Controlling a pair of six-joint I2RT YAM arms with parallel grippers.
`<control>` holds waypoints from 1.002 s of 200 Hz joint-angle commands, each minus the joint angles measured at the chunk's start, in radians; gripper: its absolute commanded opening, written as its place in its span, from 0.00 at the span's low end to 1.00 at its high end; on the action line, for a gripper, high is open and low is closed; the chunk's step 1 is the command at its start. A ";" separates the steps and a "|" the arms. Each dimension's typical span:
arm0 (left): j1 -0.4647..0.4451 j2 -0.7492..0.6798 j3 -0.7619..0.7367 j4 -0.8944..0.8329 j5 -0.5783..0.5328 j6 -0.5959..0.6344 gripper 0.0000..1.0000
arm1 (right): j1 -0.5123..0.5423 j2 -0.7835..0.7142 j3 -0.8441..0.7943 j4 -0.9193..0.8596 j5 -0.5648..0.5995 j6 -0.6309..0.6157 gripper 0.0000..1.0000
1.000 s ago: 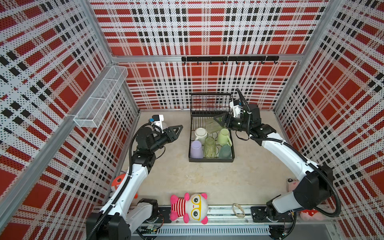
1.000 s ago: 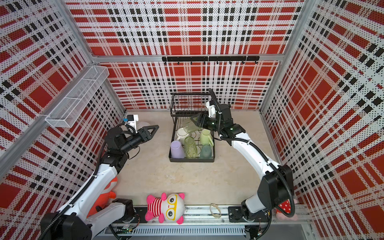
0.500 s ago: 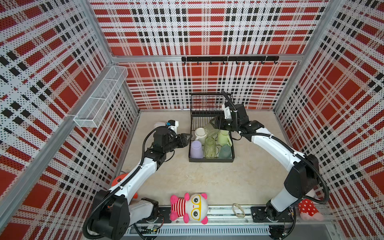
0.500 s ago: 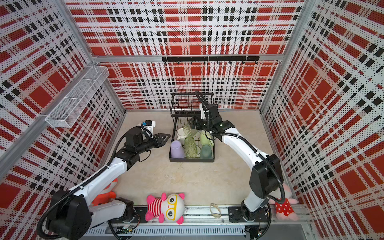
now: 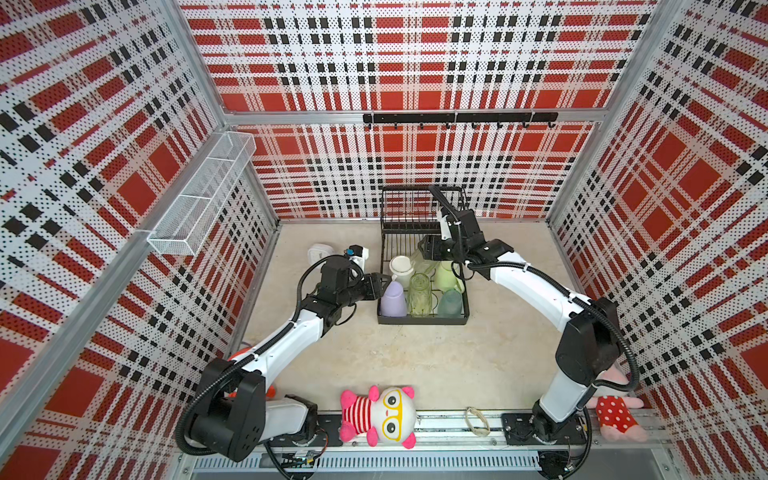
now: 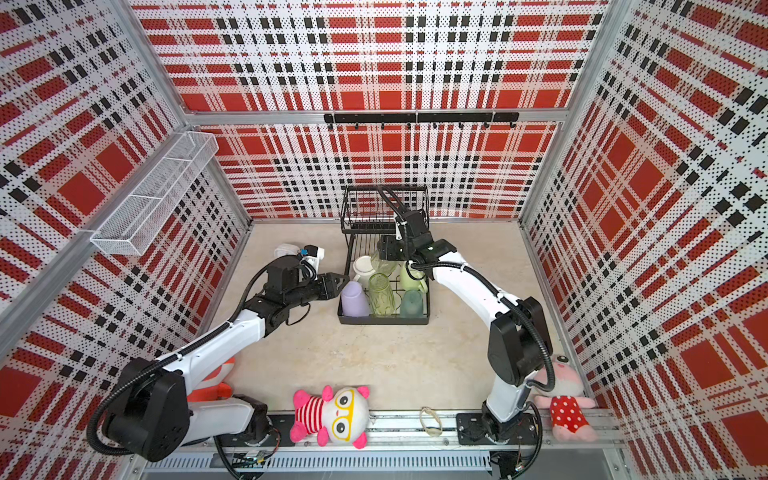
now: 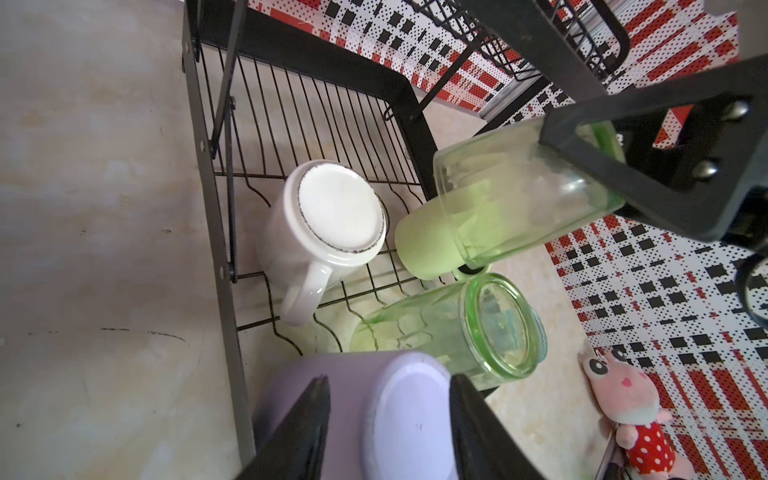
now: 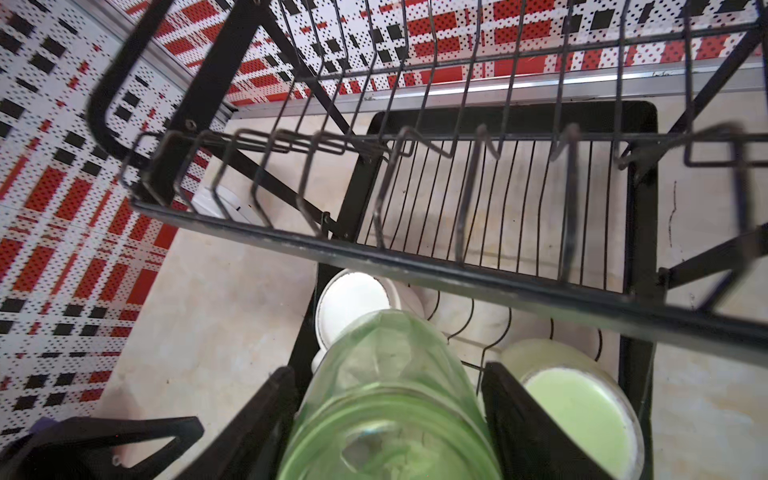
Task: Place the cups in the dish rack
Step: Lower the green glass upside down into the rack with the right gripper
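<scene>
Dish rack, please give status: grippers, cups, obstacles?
Left gripper open, astride lavender tumbler in dish rack. Right gripper shut on green tumbler, tilted, in the air. Upper basket close ahead of it.

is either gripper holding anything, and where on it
Right gripper holds a clear green tumbler by its sides near the base. Left gripper, open at the lavender tumbler, holds nothing.

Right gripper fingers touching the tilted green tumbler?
Touching. Right wrist view: both right fingers press the sides of the tilted green tumbler, no gap.
</scene>
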State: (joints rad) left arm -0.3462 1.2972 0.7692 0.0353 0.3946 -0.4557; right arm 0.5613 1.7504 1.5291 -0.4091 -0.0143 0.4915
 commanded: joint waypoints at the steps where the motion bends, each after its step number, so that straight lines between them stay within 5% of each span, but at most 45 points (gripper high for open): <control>1: 0.015 0.005 0.016 -0.006 0.001 0.026 0.50 | 0.012 0.016 0.009 0.014 0.066 -0.039 0.70; 200: 0.040 0.011 0.004 -0.017 0.023 0.031 0.50 | 0.065 0.129 -0.021 -0.027 0.137 -0.110 0.71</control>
State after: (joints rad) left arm -0.3134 1.2999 0.7692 0.0208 0.4068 -0.4397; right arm 0.6052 1.8343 1.4906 -0.4160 0.1093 0.4118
